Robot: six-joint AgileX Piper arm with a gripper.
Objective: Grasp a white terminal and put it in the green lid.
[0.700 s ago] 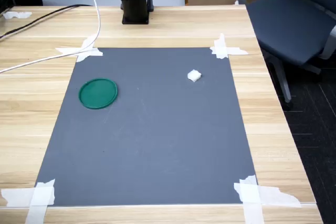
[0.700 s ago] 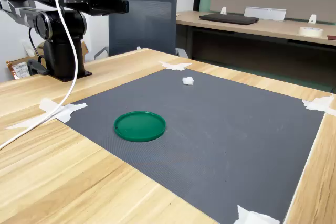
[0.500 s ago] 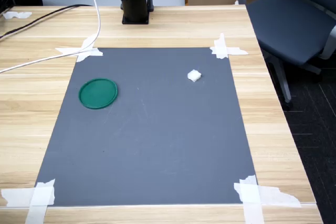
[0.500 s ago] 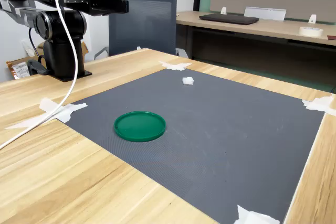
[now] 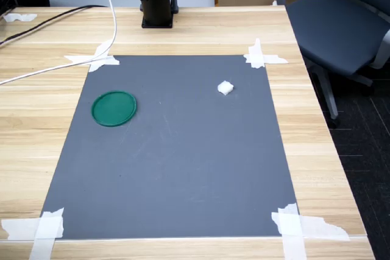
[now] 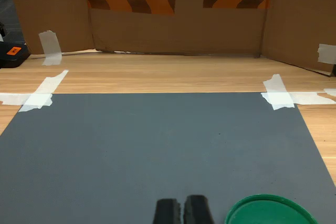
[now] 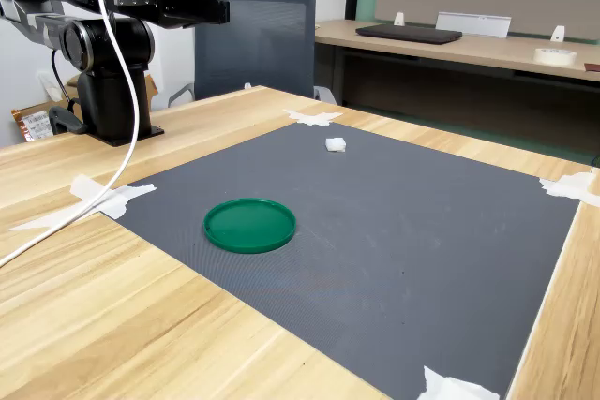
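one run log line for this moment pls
phase: pre-grasp | gripper: shut, raised near base | white terminal: on mat, untouched | green lid: empty

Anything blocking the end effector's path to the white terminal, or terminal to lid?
Nothing visible. The end effector is raised near the arm's base, clear of the mat. The white terminal and green lid lie apart on it, with only bare mat between them in both exterior views.
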